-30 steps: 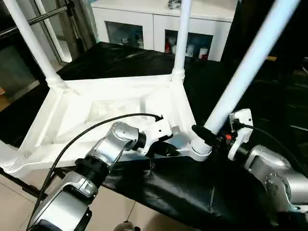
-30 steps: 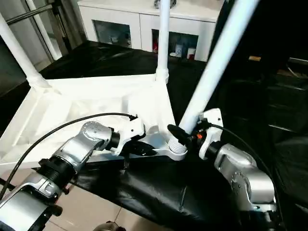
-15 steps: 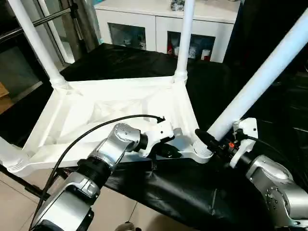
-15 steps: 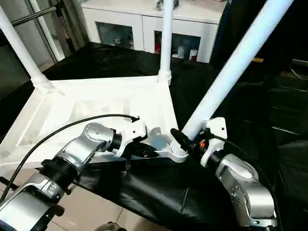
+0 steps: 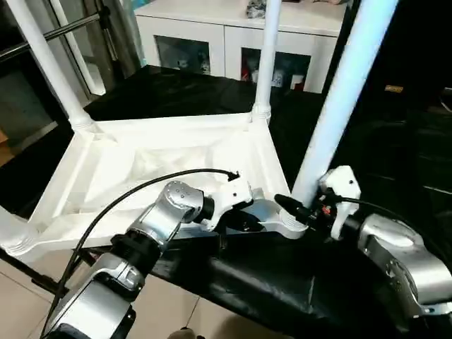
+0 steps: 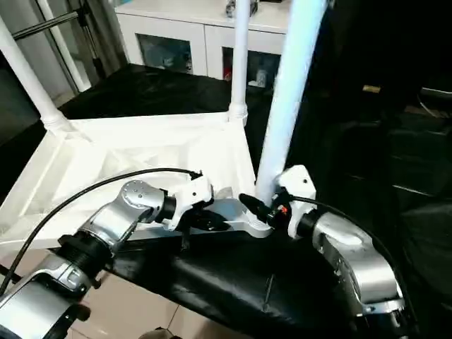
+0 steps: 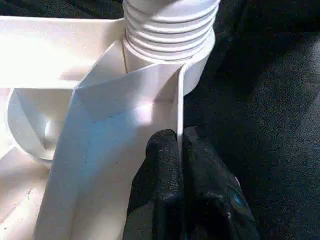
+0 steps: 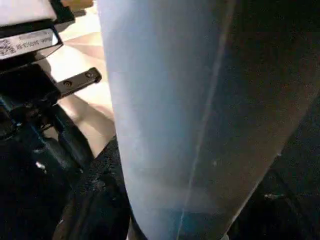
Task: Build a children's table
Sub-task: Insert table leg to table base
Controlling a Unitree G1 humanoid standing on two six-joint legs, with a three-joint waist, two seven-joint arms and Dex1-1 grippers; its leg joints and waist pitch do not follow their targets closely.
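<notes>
The children's table top point(image 5: 141, 166) lies upside down on a black cloth, ribbed underside up. White legs stand in its far-left socket point(image 5: 46, 63), its far-right socket point(image 5: 267, 56) and its near-left corner point(image 5: 8, 229). A fourth leg point(image 5: 332, 106) rises almost upright from the near-right socket point(image 5: 288, 226). My right gripper point(image 5: 300, 208) is shut on the base of this leg, and in the right wrist view the leg point(image 8: 165, 115) runs close along it. My left gripper point(image 5: 247, 220) is shut on the top's thin near rim point(image 7: 177, 105), just beside that socket, with its black fingers point(image 7: 160, 165) pinching the wall.
A white glass-door cabinet point(image 5: 212, 35) stands behind the table. The black cloth point(image 5: 395, 155) reaches far to the right and hangs over the near edge. A metal rack point(image 5: 70, 28) stands at the far left, with tiled floor point(image 5: 21, 282) below.
The near-right leg has swung from leaning right to almost upright, and my right gripper has moved left with its base. The left gripper keeps its grip on the rim.
</notes>
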